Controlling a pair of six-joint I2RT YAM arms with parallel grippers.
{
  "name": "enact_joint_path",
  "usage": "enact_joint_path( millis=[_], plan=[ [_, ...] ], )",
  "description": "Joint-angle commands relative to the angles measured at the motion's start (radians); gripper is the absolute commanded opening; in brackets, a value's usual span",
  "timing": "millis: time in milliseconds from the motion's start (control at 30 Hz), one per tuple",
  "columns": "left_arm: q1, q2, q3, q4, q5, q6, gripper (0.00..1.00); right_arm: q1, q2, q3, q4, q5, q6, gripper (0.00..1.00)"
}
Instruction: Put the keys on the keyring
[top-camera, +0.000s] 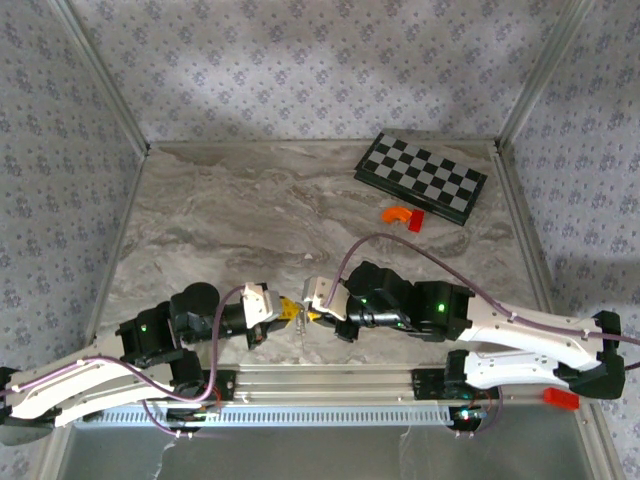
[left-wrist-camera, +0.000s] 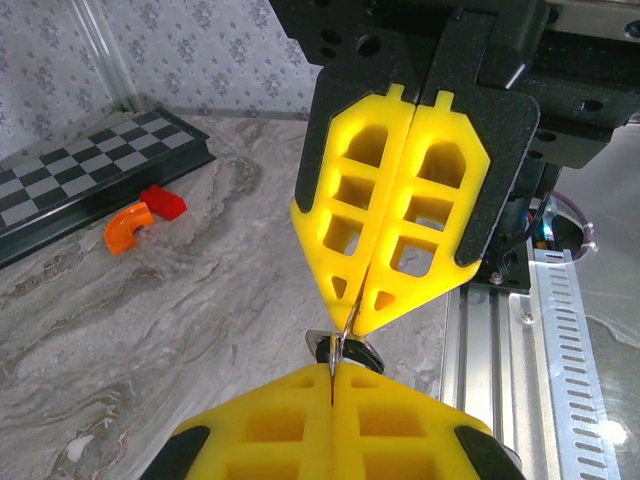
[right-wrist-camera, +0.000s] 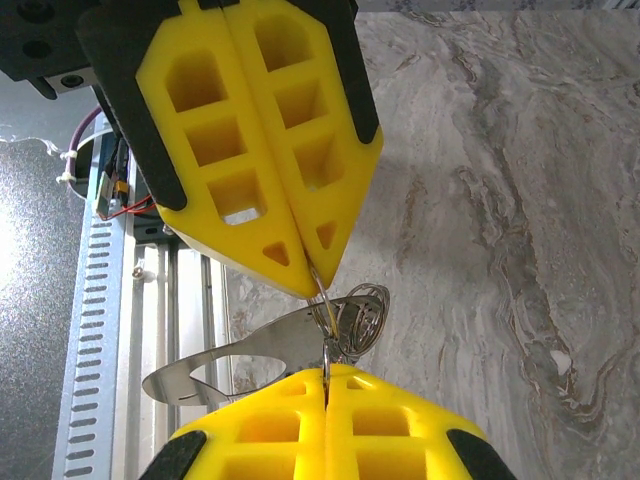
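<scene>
Starting at the near edge in the top external view, a metal rail (top-camera: 320, 380) is seen running between the two arm bases. Just beyond it, over the marbled table (top-camera: 230, 220), the left gripper (top-camera: 287, 312) and the right gripper (top-camera: 316, 315) are brought tip to tip.

Both pairs of yellow fingers are pressed fully together. In the right wrist view, a thin wire loop of the keyring (right-wrist-camera: 285, 338) is seen pinched at the left gripper's tip, and the keyring's flat silvery oval part is held out sideways above the table. A thin metal edge is also caught in the seam of the right gripper, though it cannot be told whether that edge belongs to the keyring or to the keys (left-wrist-camera: 322, 348). The keys' dark head is glimpsed in the left wrist view, tucked between the two tips and just beside the silvery loops.

Further back and to the right, an orange curved piece (top-camera: 395, 212) is laid touching a red block (top-camera: 416, 222). A folded chessboard (top-camera: 420, 177) is set just behind them, near the far wall.
</scene>
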Motion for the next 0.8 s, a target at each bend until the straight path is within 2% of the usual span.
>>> enact_joint_path(
  millis=[0, 767],
  plan=[
    [-0.009, -0.009, 0.023, 0.026, 0.011, 0.01, 0.0, -0.006, -0.015, -0.012, -0.003, 0.014, 0.014, 0.0],
    [-0.01, -0.008, 0.023, 0.026, 0.011, 0.011, 0.0, -0.011, -0.012, -0.017, 0.017, -0.017, 0.014, 0.0]
  ],
)
